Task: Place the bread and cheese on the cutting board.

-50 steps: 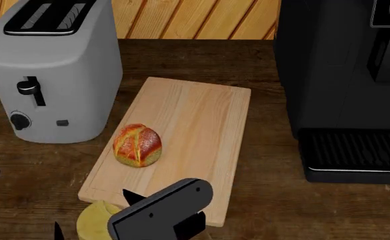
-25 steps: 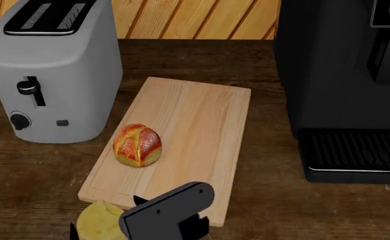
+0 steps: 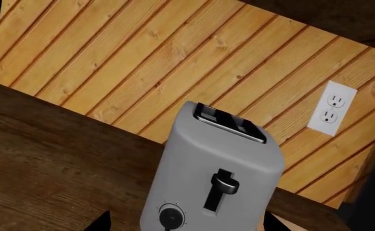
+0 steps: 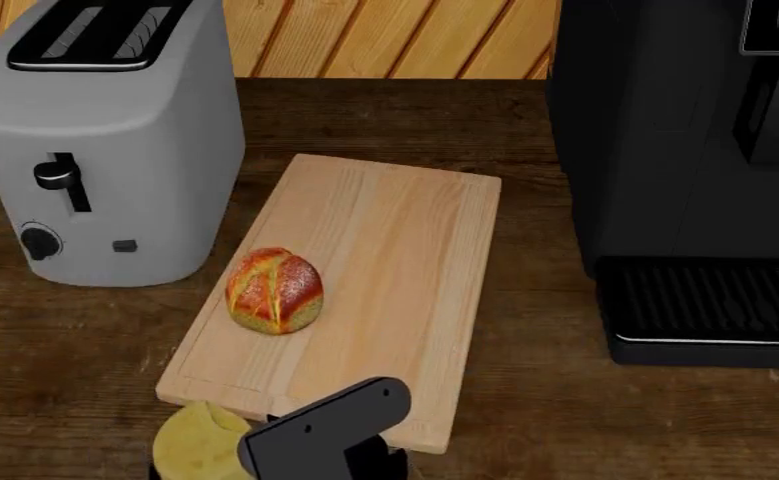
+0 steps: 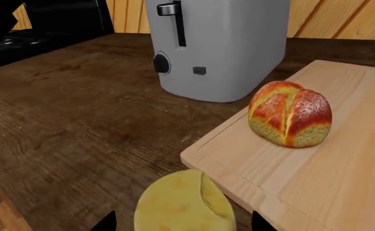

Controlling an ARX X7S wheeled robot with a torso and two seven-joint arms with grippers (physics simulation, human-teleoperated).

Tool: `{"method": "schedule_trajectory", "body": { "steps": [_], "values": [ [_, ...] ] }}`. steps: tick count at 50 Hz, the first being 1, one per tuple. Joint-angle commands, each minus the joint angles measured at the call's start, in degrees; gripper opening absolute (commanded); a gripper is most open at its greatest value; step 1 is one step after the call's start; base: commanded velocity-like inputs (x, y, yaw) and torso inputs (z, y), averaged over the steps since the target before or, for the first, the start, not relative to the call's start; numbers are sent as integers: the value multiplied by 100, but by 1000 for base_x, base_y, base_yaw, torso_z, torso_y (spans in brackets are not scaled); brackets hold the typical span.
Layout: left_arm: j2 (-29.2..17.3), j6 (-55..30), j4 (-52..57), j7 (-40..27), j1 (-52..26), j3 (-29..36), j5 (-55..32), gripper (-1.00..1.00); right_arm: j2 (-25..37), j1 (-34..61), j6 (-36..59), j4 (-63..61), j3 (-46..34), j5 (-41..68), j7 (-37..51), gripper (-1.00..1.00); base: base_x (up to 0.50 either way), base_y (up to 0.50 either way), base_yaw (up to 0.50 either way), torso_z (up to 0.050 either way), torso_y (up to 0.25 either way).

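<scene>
The bread [image 4: 276, 291] lies on the near left part of the cutting board [image 4: 376, 250], and also shows in the right wrist view [image 5: 291, 120]. The cheese [image 4: 197, 440] sits on the table just off the board's near left corner. My right gripper [image 5: 182, 224] is open, with one dark fingertip on each side of the cheese [image 5: 184, 202]; I see no contact. In the head view its black body [image 4: 320, 432] covers the cheese's right side. My left gripper [image 3: 186, 226] is open and empty, facing the toaster's front.
A grey toaster [image 4: 102, 140] stands left of the board and shows in the lower middle of the left wrist view [image 3: 219, 173]. A black coffee machine [image 4: 689, 170] stands to the board's right. A wood-panelled wall with a socket [image 3: 330, 108] is behind.
My right gripper has moved down and left in the head view, and its fingers now straddle the cheese. The bread and the board have not moved.
</scene>
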Motion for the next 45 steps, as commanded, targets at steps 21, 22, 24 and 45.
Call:
{"method": "schedule_trajectory", "body": {
  "steps": [21, 22, 24, 45],
  "values": [
    [-46, 40, 38, -38, 39, -7, -64, 100, -35, -32, -330, 514, -210, -65, -126, 100, 0, 0, 0, 0, 0],
    [-48, 36, 50, -47, 41, -9, -71, 100, -33, -32, -329, 518, -216, -61, -127, 100, 0, 0, 0, 0, 0],
    [-50, 32, 60, -57, 43, -4, -77, 100, -31, -35, -341, 537, -234, -65, -132, 100, 0, 0, 0, 0, 0],
    [-69, 72, 18, -52, 37, 10, -100, 100, -77, 71, -483, 955, -315, -77, -206, 100, 0, 0, 0, 0, 0]
  ]
}}
